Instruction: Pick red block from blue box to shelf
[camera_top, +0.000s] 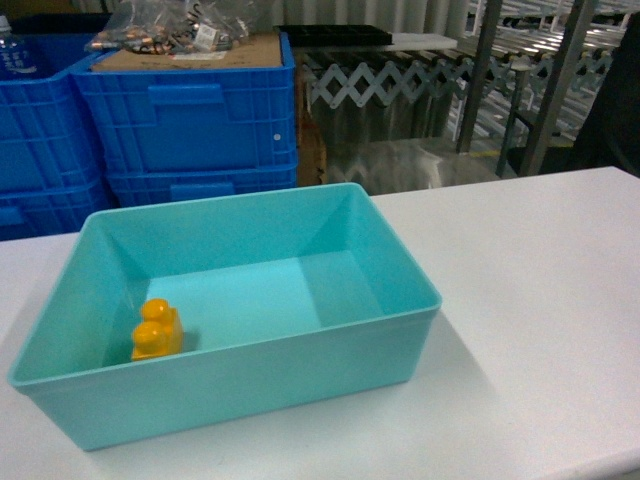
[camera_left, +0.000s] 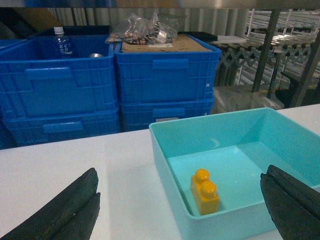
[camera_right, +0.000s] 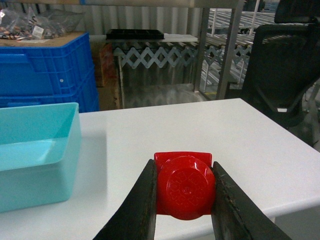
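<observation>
In the right wrist view my right gripper (camera_right: 184, 192) is shut on the red block (camera_right: 185, 186), its round stud facing the camera, held above the white table (camera_right: 200, 130) to the right of the blue box (camera_right: 35, 150). The blue box (camera_top: 240, 300) stands on the table and holds only a yellow-orange two-stud brick (camera_top: 157, 328) near its front left corner. My left gripper (camera_left: 180, 210) is open, its black fingers (camera_left: 65, 210) wide apart, over the box's left wall (camera_left: 165, 165). The steel shelf (camera_top: 540, 70) stands behind the table at the right. Neither gripper shows in the head view.
Dark blue ribbed crates (camera_top: 190, 120) are stacked behind the table at the left, with cardboard and bagged parts on top. A metal lattice barrier (camera_top: 390, 80) stands in the middle background. A black office chair (camera_right: 290, 65) sits right of the table.
</observation>
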